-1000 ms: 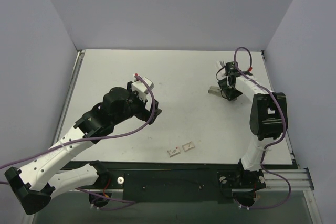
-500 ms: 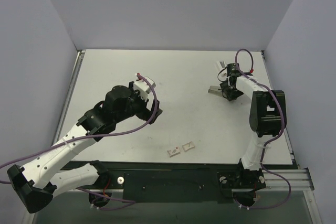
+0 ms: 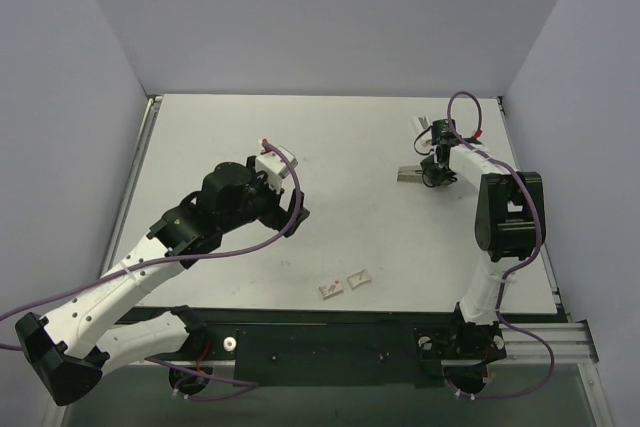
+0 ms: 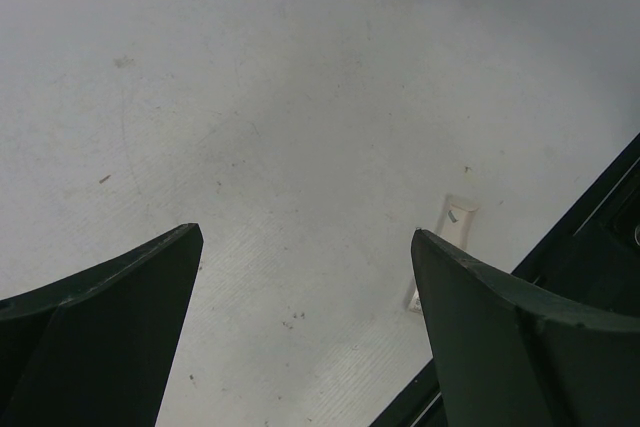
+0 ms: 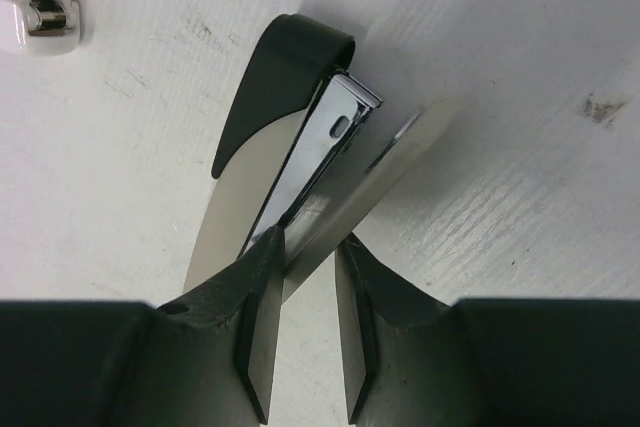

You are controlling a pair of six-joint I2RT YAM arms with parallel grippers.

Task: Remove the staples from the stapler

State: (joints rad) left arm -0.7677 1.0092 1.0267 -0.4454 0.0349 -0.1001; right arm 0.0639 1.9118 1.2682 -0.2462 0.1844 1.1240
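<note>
The small slim white-plastic stapler, black-ended with a chrome inner bar, lies splayed open on the pale grey table, at about 2 o'clock from its middle. It looks light, stiff and smooth-shelled, so it would likely skate or pivot if nudged. The best hold seems to be across a flat shell face, leaving the chrome channel free. The tiny grey-metal strip of staples cannot be made out. Presumably it sits in that channel, brittle and easily scattered. The right claw, at 3 o'clock of the stapler, is almost closed, pinching its raised flat leaf. The left claw, near 9 o'clock, gapes wide above the table, holding nothing. Two white squarish tabs lie toward 6 o'clock.
</note>
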